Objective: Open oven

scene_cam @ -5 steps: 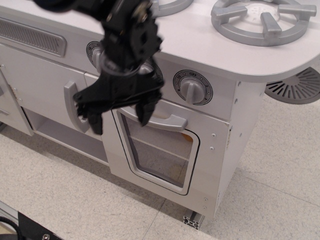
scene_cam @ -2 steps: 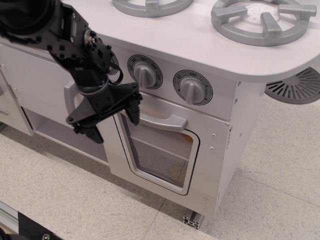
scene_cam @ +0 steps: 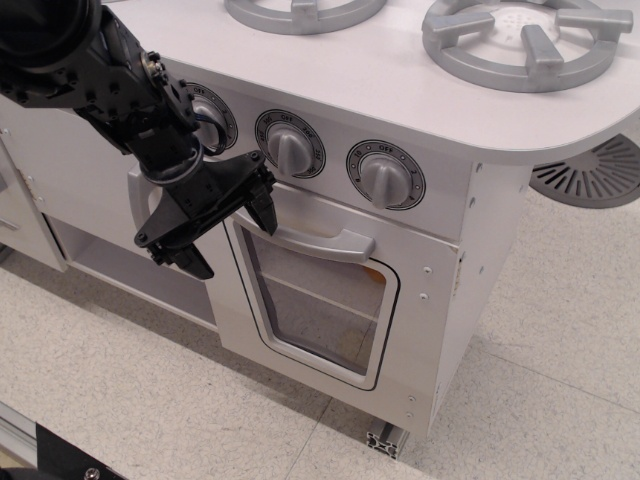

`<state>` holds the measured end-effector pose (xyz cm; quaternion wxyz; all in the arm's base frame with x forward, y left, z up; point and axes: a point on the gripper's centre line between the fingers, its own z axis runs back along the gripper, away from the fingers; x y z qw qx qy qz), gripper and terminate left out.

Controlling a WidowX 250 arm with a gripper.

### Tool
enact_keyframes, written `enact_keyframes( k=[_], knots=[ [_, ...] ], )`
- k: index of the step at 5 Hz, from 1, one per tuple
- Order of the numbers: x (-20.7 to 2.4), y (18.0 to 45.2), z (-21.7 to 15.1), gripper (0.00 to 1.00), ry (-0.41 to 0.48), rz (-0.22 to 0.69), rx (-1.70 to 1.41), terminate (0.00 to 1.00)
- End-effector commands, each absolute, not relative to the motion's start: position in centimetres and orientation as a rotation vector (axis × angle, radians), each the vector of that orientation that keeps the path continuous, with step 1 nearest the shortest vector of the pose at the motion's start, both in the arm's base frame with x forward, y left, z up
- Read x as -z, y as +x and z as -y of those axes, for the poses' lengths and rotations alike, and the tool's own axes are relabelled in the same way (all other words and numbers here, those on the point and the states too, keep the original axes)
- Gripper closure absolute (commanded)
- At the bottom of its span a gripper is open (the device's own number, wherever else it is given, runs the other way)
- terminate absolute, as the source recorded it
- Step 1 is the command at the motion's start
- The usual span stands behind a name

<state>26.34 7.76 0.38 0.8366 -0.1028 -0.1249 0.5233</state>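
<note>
While the door is sitting shut: the white toy-kitchen oven (scene_cam: pixel 330 300), with its rounded clear window and grey frame, is standing below the row of round grey dials (scene_cam: pixel 385 178).
Hand: the black robot hand (scene_cam: pixel 228 233) is hanging wide open and is holding nothing.
Hand position: its upper finger (scene_cam: pixel 262 205) is reaching the left end of the wide horizontal grey bar handle (scene_cam: pixel 325 243); whether it is touching cannot be told.
Lower finger: it is pointing down over the open shelf gap left of the oven.
Top: grey burner rings (scene_cam: pixel 520 40) are lying on the white surface (scene_cam: pixel 390 80).
</note>
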Motion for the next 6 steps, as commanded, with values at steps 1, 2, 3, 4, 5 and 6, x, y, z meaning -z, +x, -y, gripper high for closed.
enact_keyframes(
  k=[1,2,3,4,5,6],
  knots=[
    [-0.7,28.2,-8.3,0.0,-0.262,0.284,-1.18,0.0],
    [-0.4,28.6,-8.6,0.0,-0.275,0.281,-1.245,0.0],
    [0.1,29.1,-8.8,0.0,-0.294,0.27,-1.279,0.0],
    [0.9,29.7,-8.6,0.0,-0.294,0.265,-1.302,0.0],
    [1.7,29.5,-8.6,0.0,-0.254,0.238,-1.296,0.0],
    [0.9,27.2,-8.5,0.0,-0.187,0.236,-1.273,0.0]
  ],
)
